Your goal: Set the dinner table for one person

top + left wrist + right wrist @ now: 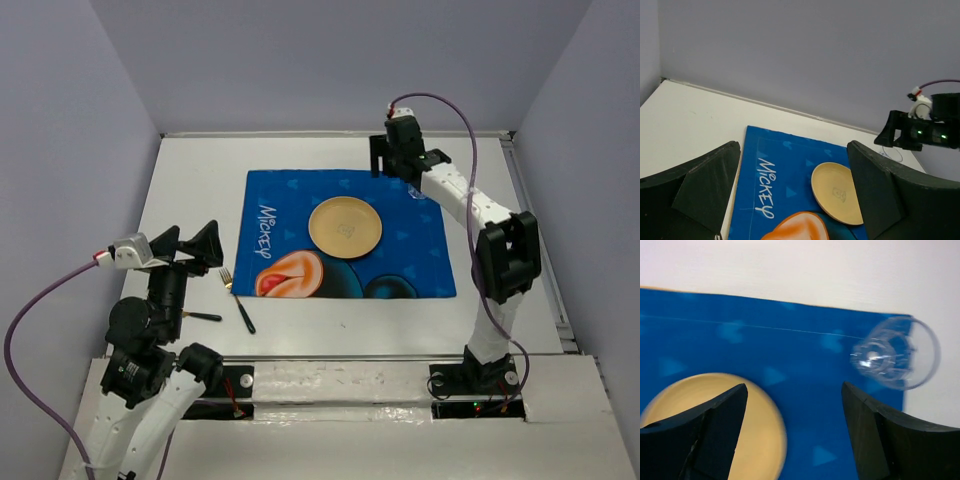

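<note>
The white dinner table (200,190) carries a blue Mickey placemat (300,205) with a yellow plate (345,227) on it. A fork (238,300) with a black handle lies on the table just left of the mat's near corner. A clear glass (896,352) stands on the mat's far right corner, part over the edge. My right gripper (390,165) hovers open and empty above that corner, with the glass to the right of its fingers (875,430). My left gripper (190,242) is open and empty, raised left of the mat, facing the far wall.
A second black-handled utensil (205,317) lies by the left arm, its head hidden. Grey walls enclose the table on three sides. The table's metal rim (520,190) runs close to the right arm. In the left wrist view, the right gripper (915,131) is seen across the mat (785,170).
</note>
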